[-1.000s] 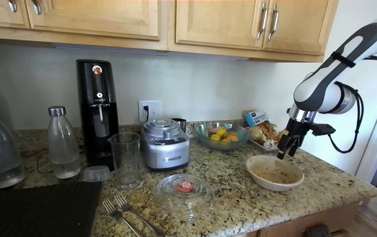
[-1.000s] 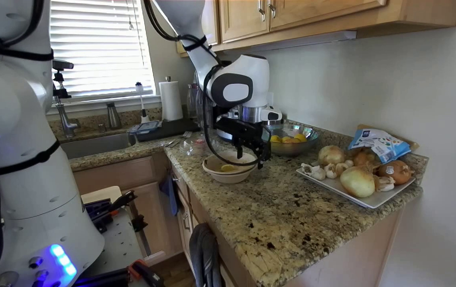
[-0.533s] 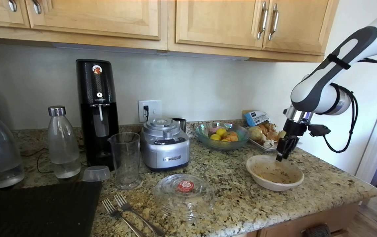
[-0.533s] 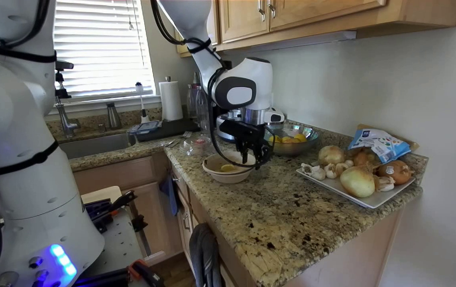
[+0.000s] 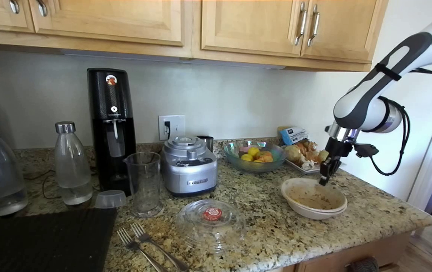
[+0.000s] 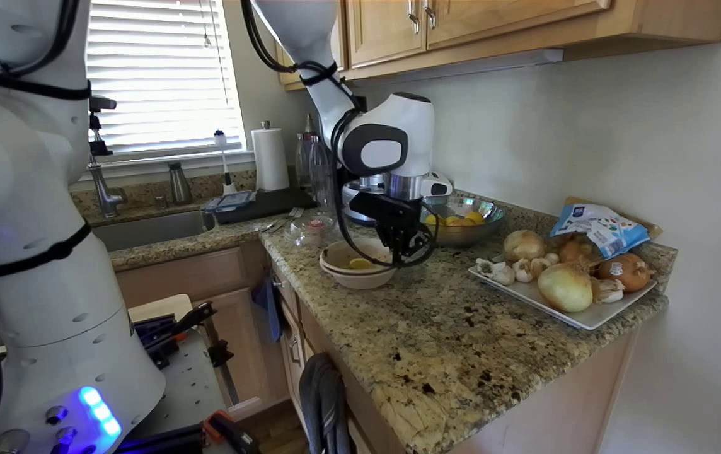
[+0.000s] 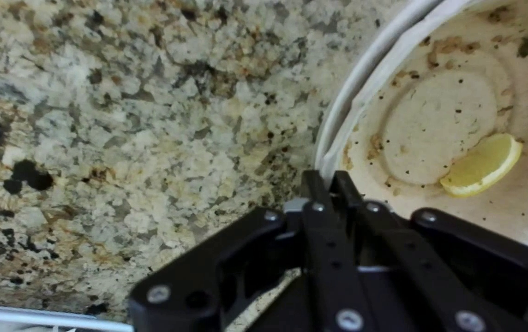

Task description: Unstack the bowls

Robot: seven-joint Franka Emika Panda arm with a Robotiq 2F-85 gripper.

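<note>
Wrist view: end effector (image 7: pixel 327 177) is pinching upper bowl (image 7: pixel 439 115) by rim between its jaws, lower bowl (image 7: pixel 345 94) maybe catching too; likely weighing little, flexing; rim looking surest.

Passable over the counter (image 6: pixel 455 353) between bowls (image 6: pixel 360 281) and plate (image 6: pixel 597 313), also between bowls and clear lid (image 5: pixel 211 225). Blocked partly towards the wall (image 5: pixel 219 102) by the glass bowl (image 5: pixel 252 166), higher up by the cabinets (image 5: pixel 252 26). Occupied on one side of the upper bowl (image 7: pixel 435 115) by the gripper (image 7: pixel 330 177).

Wooden cabinets (image 5: pixel 192 34) hang above a speckled counter (image 6: pixel 449 334).
</note>
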